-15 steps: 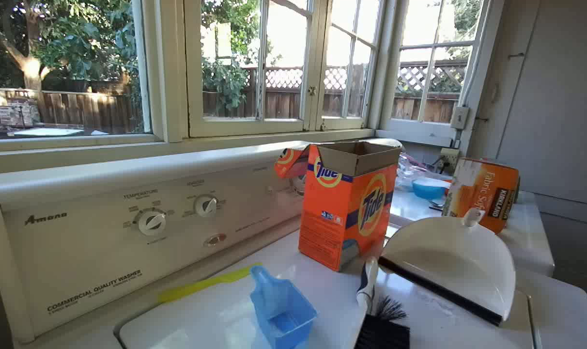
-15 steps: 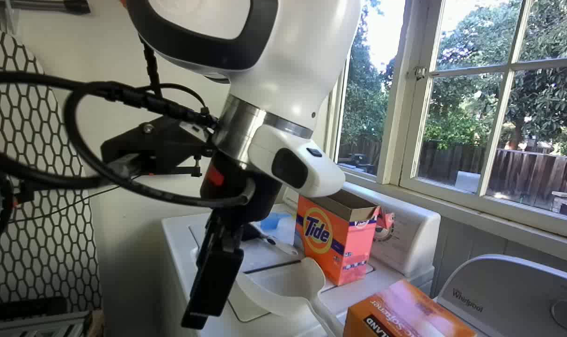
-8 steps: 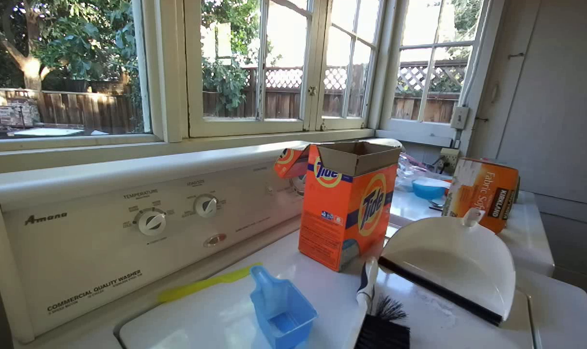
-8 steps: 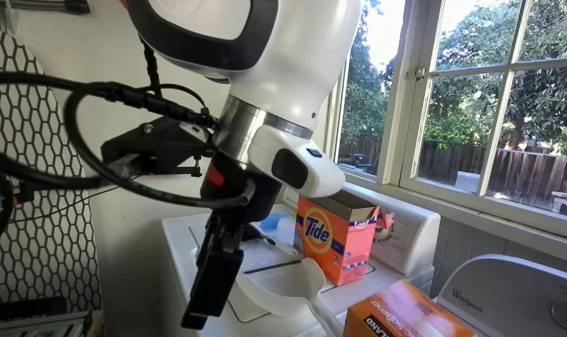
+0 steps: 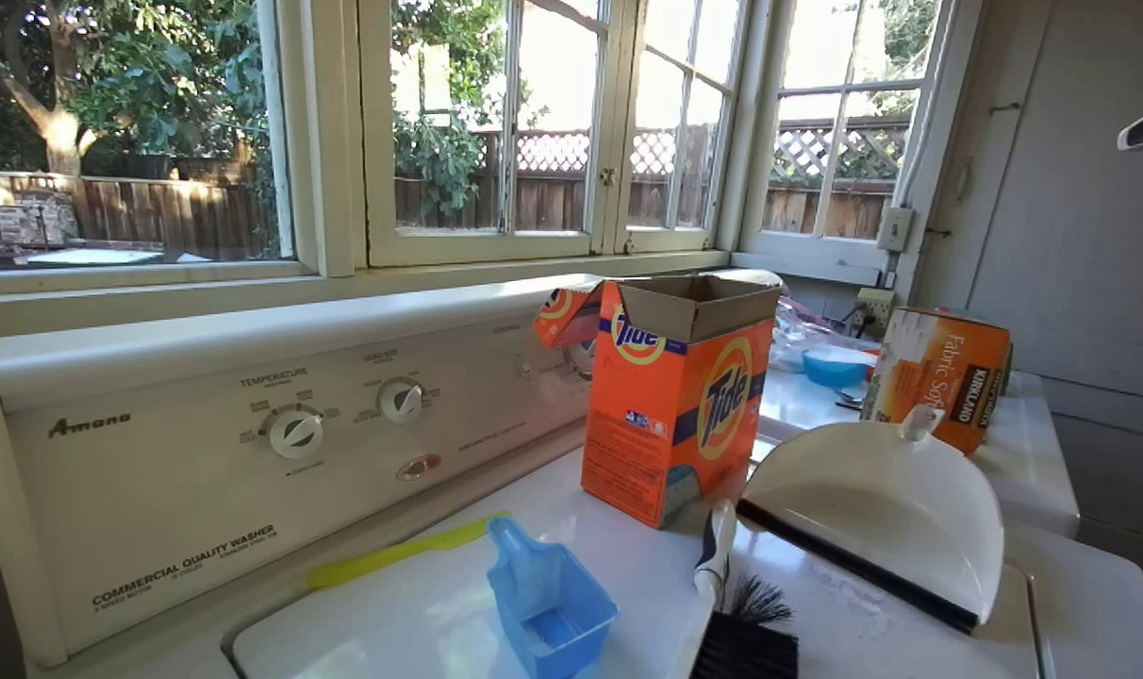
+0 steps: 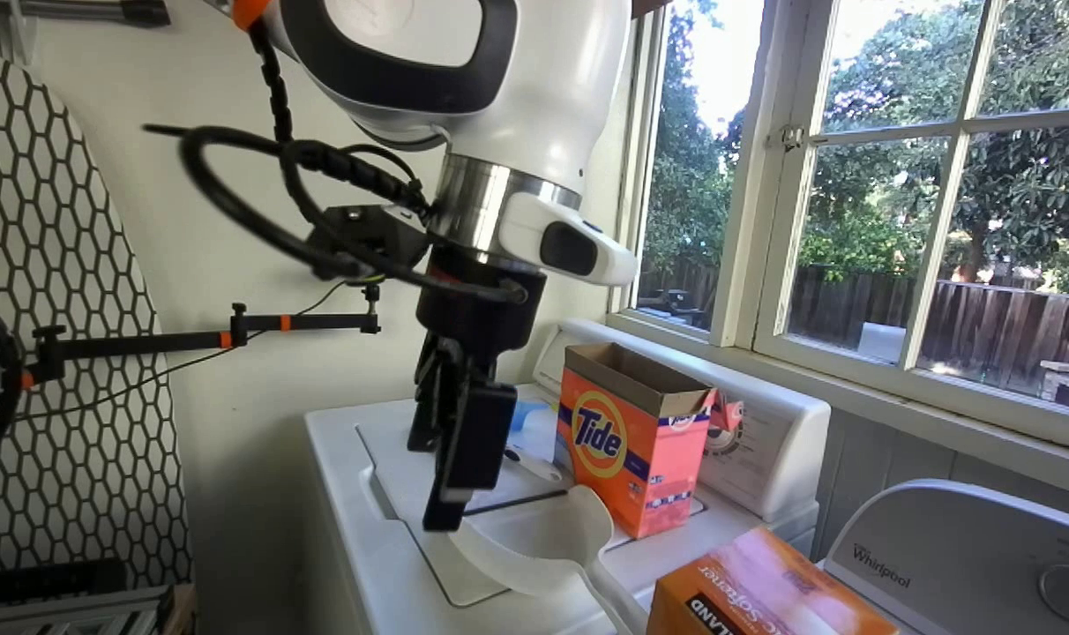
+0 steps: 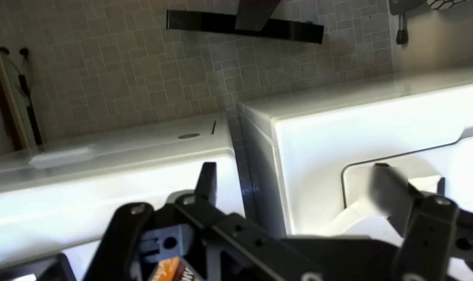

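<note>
My gripper (image 6: 432,481) hangs in the air above the white washer top, fingers pointing down. In the wrist view its fingers (image 7: 296,167) are wide apart with nothing between them. Nearest below is a white dustpan (image 6: 543,551) with a black lip, also in an exterior view (image 5: 883,514); part of its rim shows in the wrist view (image 7: 351,212). A black-bristled brush (image 5: 746,646) lies beside the dustpan. An open orange Tide box (image 5: 670,424) stands upright behind, also in an exterior view (image 6: 631,450). A blue scoop (image 5: 553,604) sits near the washer's control panel.
A yellow-green flat utensil (image 5: 406,552) lies along the control panel (image 5: 279,443). An orange fabric softener box (image 6: 764,591) and a blue bowl (image 5: 834,368) are on the neighbouring machine. Windows (image 6: 887,194) rise behind. A gap (image 7: 246,183) separates the two machines.
The gripper has moved up and to the right in an exterior view and turned more upright. The arm's white edge reaches farther in at an exterior view's right side. The objects have not moved.
</note>
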Robot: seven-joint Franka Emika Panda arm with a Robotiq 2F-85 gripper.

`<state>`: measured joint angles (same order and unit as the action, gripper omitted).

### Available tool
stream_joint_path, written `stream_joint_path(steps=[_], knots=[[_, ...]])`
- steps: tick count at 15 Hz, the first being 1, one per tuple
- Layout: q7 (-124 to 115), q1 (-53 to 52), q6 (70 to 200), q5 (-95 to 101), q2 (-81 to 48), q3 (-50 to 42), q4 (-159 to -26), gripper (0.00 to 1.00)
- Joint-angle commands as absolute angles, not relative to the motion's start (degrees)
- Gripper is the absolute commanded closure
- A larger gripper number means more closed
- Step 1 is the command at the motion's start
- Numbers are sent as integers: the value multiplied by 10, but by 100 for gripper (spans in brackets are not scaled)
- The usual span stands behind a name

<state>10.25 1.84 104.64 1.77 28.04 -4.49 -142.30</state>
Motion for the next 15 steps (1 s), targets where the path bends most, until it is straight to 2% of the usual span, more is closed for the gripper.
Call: stream_joint_path(steps=[1, 10, 15], knots=[[131, -22, 1087, 19, 300, -14, -1424, 0], [194, -114, 1202, 23, 247, 51, -1359, 0], [184, -114, 1196, 19, 252, 52, -1361, 0]])
